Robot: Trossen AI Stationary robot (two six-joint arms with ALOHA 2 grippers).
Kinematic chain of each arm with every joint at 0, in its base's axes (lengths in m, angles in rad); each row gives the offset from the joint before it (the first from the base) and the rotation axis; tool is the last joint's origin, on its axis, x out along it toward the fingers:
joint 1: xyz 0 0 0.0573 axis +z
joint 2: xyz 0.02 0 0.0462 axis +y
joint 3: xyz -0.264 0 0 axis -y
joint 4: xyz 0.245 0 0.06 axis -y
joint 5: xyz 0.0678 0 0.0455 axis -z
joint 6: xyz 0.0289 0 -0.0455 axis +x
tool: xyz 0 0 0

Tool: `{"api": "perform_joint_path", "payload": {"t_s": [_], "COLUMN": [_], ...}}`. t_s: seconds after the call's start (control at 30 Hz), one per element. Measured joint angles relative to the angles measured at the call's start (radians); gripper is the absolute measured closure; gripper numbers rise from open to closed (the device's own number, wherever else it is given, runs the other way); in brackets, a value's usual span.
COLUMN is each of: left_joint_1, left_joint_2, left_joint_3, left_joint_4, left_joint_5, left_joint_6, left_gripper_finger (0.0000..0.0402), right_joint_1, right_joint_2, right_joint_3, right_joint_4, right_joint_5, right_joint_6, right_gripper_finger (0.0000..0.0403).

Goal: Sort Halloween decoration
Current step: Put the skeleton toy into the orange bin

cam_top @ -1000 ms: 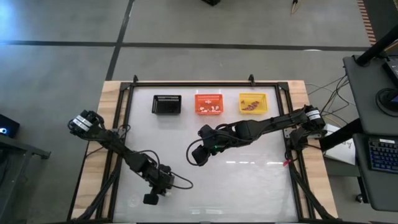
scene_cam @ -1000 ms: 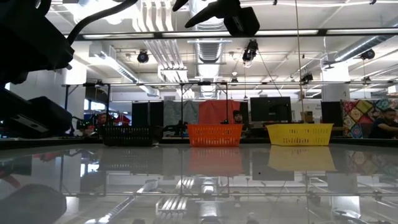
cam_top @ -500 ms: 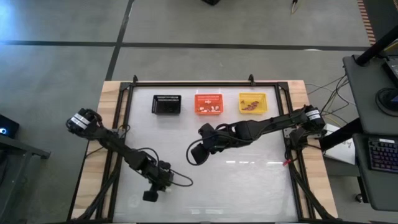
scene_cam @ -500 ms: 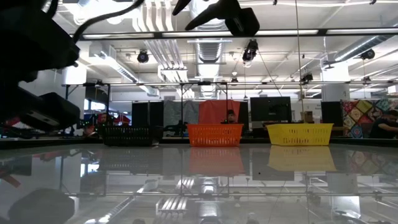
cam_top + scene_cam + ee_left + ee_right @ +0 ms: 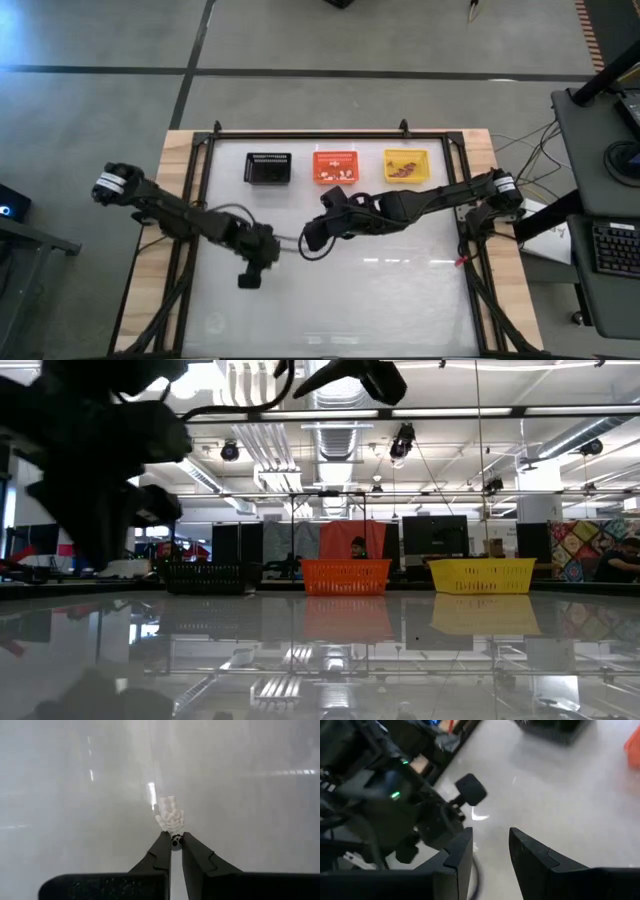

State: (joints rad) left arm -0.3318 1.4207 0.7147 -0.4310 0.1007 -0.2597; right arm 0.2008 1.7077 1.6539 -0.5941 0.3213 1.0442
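1. High view: our left gripper hangs over the near-left tabletop; the right gripper waits mid-table, empty.
2. Left wrist view: the fingers are closed on a tiny white skeleton trinket, pinched at its end.
3. We judge it light, stiff and brittle, so a gentle hold suits.
4. Right wrist view: jaws apart, holding nothing.

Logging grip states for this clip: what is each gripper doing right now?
Left gripper: shut on a small white skeleton-like trinket.
Right gripper: open, holding nothing, above the table.
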Motion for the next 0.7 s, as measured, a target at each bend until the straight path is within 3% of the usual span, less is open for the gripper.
{"api": "perform_joint_path", "payload": {"t_s": [0.33,0.7], "left_joint_1": [0.323,0.600], "left_joint_2": [-0.057,0.013], "left_joint_3": [0.026,0.152], "left_joint_4": [-0.001,-0.009], "left_joint_5": [0.019,0.076], "left_joint_6": [0.219,0.453], "left_gripper_finger": [0.0401,0.0401], "right_joint_1": [-0.011,-0.115], "right_joint_2": [0.000,0.000], "right_joint_3": [0.085,0.156], "right_joint_4": [0.000,-0.123], "right_joint_5": [0.138,0.271], "right_joint_6": [-0.153,-0.297], "right_gripper_finger": [0.0284,0.0284]}}
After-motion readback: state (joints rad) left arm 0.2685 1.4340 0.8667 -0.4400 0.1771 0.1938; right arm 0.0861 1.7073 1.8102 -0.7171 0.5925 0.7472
